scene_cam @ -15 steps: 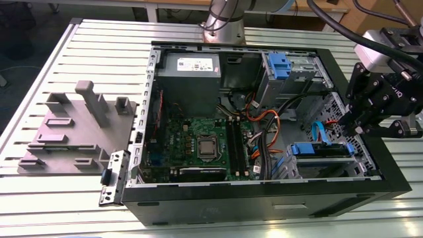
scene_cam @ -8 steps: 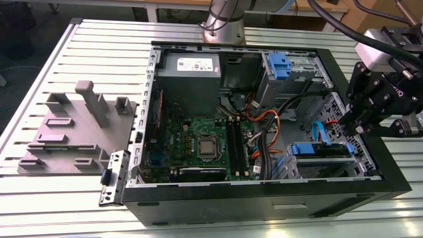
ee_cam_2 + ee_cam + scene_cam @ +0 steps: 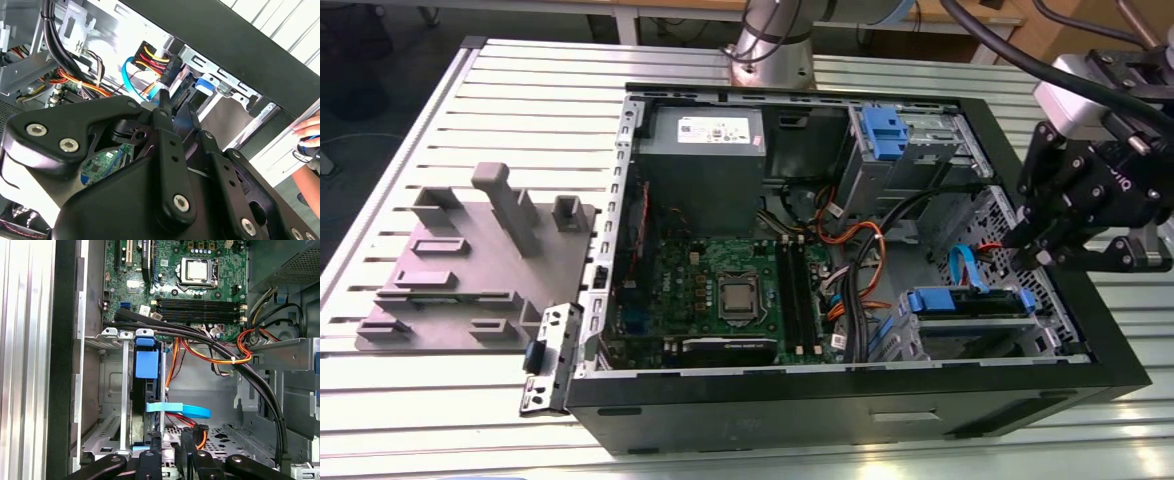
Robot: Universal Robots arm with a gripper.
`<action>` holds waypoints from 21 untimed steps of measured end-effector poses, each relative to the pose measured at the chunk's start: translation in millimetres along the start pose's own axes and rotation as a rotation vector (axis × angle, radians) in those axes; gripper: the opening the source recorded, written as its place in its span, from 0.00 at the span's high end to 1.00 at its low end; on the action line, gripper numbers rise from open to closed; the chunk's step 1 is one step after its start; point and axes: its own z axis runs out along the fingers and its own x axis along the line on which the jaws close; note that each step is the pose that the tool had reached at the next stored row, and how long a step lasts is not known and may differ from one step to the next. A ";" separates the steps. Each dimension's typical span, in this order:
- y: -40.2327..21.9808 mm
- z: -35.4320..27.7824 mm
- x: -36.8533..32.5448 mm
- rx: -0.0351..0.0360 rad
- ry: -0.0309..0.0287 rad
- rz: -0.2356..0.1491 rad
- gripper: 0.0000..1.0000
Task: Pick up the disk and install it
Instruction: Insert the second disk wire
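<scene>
The disk sits on edge in the lower metal cage of the open computer case, its blue front tab facing the motherboard. The first wrist view looks along the disk in its cage, and the second wrist view catches its blue tab. My gripper hangs just beyond the disk's rear end, by the case's right wall in the exterior view. In both wrist views the gripper has its fingers close together with nothing between them.
A flat blue cable and orange and black wire bundles cross beside the cage. Another blue-fronted caddy sits in the upper cage, next to the power-supply box. A grey fixture stands left of the case. A person's hand rests outside the case.
</scene>
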 end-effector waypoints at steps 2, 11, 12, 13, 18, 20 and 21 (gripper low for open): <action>0.0 0.2 -1.8 0.0000 0.0000 0.000 0.70; -5.0 2.0 -9.1 0.0000 -0.0004 0.000 0.70; -6.5 2.1 -9.5 0.0000 -0.0003 0.000 0.70; -8.3 2.0 -10.0 0.0000 0.0000 0.000 0.70; -17.1 2.8 -11.5 0.0000 -0.0001 0.000 0.70; -20.4 3.2 -11.6 0.0000 0.0000 0.000 0.70; -21.3 3.5 -11.6 0.0000 -0.0001 0.000 0.70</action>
